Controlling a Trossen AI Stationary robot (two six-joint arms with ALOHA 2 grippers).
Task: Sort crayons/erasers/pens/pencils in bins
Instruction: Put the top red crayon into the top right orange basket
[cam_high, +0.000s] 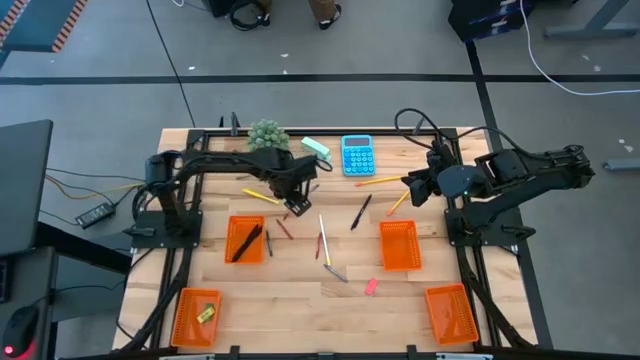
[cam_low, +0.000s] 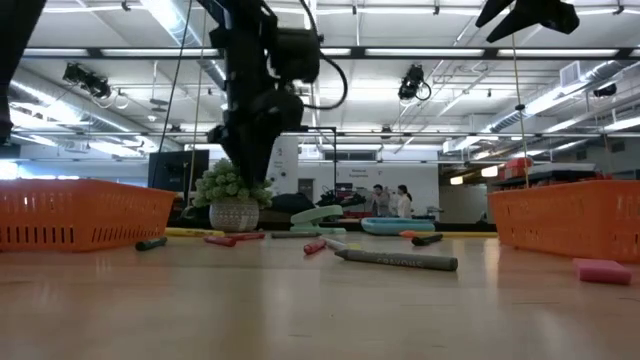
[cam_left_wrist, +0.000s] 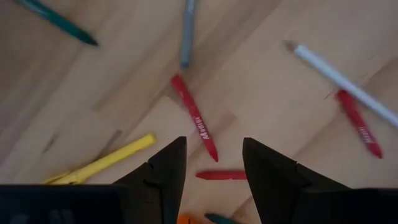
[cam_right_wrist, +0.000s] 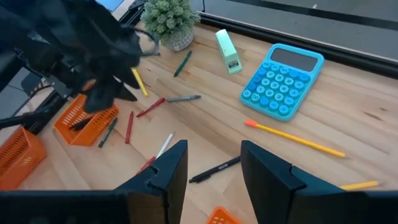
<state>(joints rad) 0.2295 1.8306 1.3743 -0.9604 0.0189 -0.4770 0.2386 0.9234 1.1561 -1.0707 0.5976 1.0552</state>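
The desk (cam_high: 300, 300) is pale, matt wood planks; the bins (cam_high: 399, 246) look like orange plastic mesh; the calculator (cam_right_wrist: 283, 81) is glossy blue plastic.

Bins (cam_high: 399, 245) bright orange with a mesh pattern, four alike; table (cam_high: 300, 300) pale wood planks with visible grain. Crayons (cam_left_wrist: 194, 117) red, dark green and grey with small lettering printed along the wrapper — pencils (cam_right_wrist: 295, 138) yellow with orange tips, pens (cam_high: 360, 212) black, one eraser (cam_high: 371, 286) pink and another (cam_high: 206, 314) yellow-green. Calculator (cam_right_wrist: 283, 81) bright blue with lighter keys, block (cam_right_wrist: 228, 51) beside it mint green, plant (cam_right_wrist: 168, 17) green in a pale pot — both arms dark.
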